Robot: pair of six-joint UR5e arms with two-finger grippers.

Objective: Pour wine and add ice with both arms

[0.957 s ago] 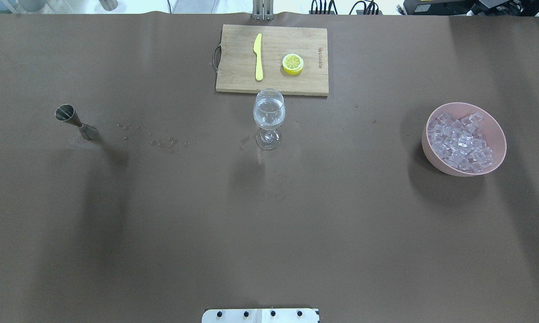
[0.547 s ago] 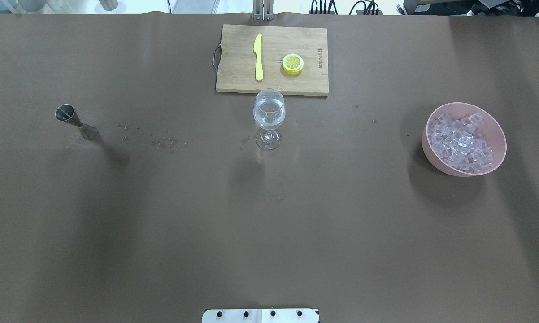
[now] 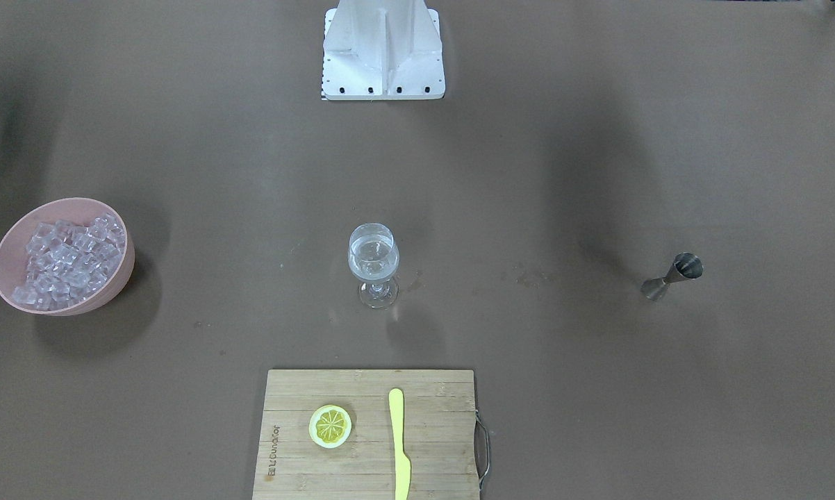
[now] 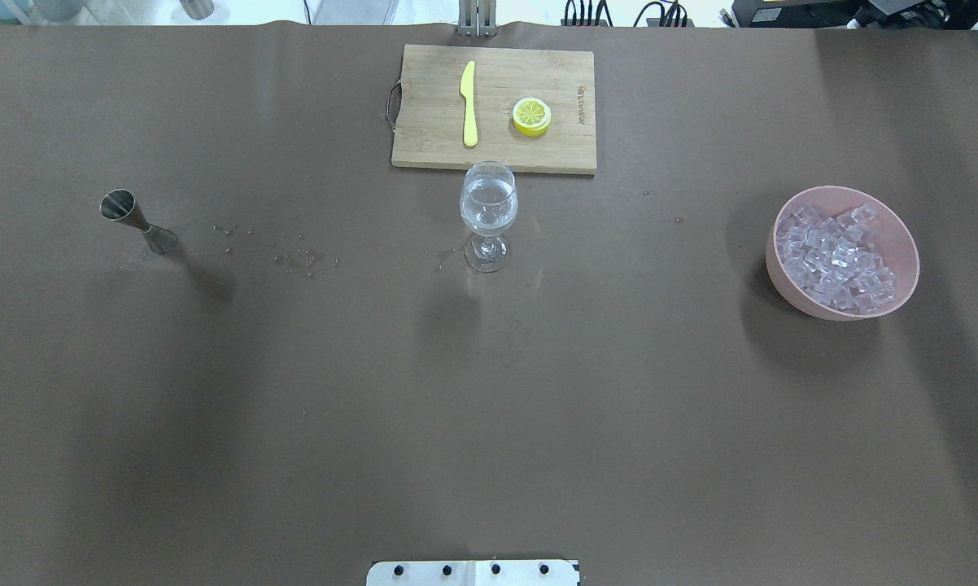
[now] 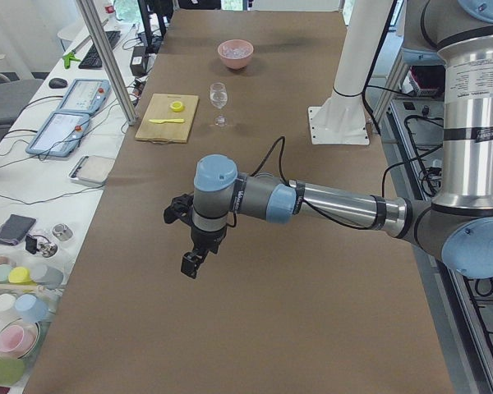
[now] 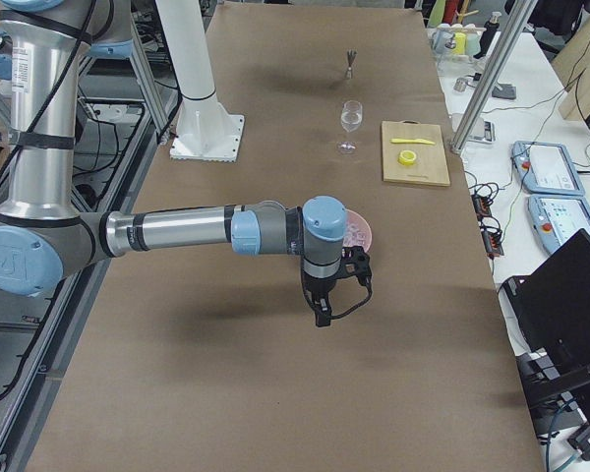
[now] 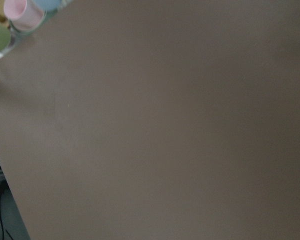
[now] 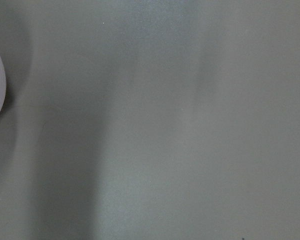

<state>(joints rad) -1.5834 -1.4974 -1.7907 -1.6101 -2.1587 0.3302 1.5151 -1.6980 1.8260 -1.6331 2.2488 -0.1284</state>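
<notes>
A stemmed wine glass (image 4: 487, 213) stands mid-table with a small amount of clear wine (image 4: 489, 198) in it; it also shows in the front view (image 3: 374, 264). The ice (image 4: 837, 259) fills a pink bowl (image 4: 894, 224) at the right. A steel jigger (image 4: 137, 220) stands upright at the left. My left gripper (image 5: 191, 264) hangs over bare table past the jigger's end, seen only in the left side view. My right gripper (image 6: 323, 313) hangs near the bowl, seen only in the right side view. I cannot tell whether either is open or shut.
A wooden cutting board (image 4: 424, 122) lies behind the glass with a yellow knife (image 4: 469, 104) and a lemon slice (image 4: 531, 115) on it. Small droplets (image 4: 294, 259) dot the table between jigger and glass. The white robot base (image 3: 383, 52) stands at the near edge.
</notes>
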